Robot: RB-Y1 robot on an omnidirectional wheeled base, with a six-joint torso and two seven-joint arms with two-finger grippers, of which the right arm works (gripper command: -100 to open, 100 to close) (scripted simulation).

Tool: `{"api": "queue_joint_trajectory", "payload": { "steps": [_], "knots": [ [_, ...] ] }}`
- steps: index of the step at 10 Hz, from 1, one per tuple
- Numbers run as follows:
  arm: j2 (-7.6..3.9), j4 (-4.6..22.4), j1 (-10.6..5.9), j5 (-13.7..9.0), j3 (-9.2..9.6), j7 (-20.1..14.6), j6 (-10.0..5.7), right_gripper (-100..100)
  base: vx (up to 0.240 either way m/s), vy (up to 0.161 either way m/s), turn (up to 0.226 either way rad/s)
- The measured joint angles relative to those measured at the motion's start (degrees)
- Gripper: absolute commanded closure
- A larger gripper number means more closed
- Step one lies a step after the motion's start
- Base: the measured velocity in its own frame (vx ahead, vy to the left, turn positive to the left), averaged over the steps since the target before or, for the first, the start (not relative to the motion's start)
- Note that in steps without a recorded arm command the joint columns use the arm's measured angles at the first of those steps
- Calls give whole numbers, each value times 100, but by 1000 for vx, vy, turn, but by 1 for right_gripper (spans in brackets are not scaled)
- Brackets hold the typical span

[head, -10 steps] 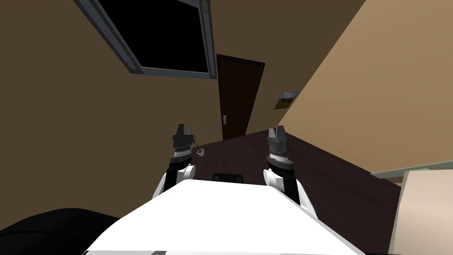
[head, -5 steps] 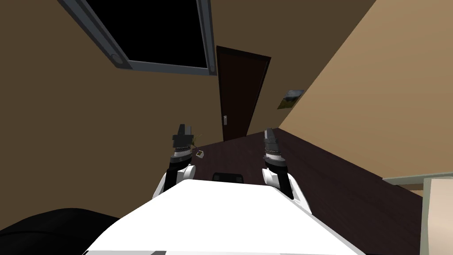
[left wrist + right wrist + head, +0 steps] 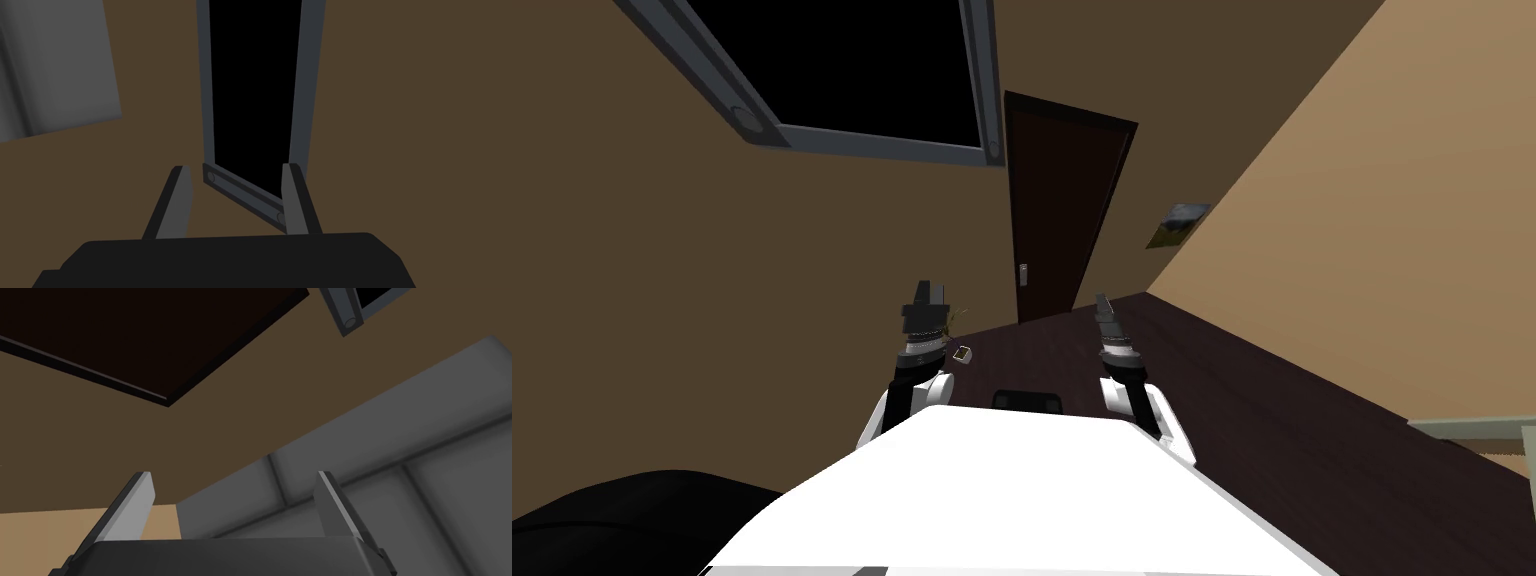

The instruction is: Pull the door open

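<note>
A dark brown door stands shut in the brown wall ahead, at the end of a dark floor. A small pale handle sits on its left edge, low down. The door's upper corner shows beyond my right gripper in the right wrist view. Both grippers are well short of the door. My left gripper is raised in front of my chest, open and holding nothing. My right gripper is turned edge-on and open, also holding nothing.
A grey-framed window with a black area behind it is set in the wall left of the door. A small picture hangs on the brown wall right of the door. A small box-like object lies on the floor near my left arm.
I have moved closer to the door: it looks larger and the window and picture have slid outward. My right hand has rolled from facing flat to edge-on and shifted left. The left arm is unchanged.
</note>
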Motion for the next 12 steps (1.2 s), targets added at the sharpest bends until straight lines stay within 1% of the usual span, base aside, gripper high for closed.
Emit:
{"api": "queue_joint_trajectory", "payload": {
  "steps": [1, 2, 3, 4, 5, 7, 8, 9, 10, 12],
  "knots": [
    [-46, 99, -71, 97, -22, 49, 39, -100, 131, 49, 12],
    [-63, 202, -144, 192, -23, 105, 87, -100, 121, 38, 7],
    [-53, 358, -216, 276, -16, 176, 75, -100, 150, 34, 19],
    [-68, 537, -282, 378, -33, 253, 46, -100, 190, 38, 24],
    [-102, 700, -370, 506, -50, 328, 65, -100, 168, 45, 13],
    [-105, 963, -501, 747, -33, 491, 118, -100, 160, 58, 14],
    [-126, 1056, -527, 841, -40, 552, 136, -100, 119, 40, 9],
    [-130, 1171, -601, 927, -41, 606, 157, -100, 85, 36, 13],
    [-133, 1248, -610, 1002, -41, 658, 156, -100, 76, 33, 8],
    [-112, 1460, -703, 1163, -32, 780, 158, -100, 91, 32, 11]
  ]
}}
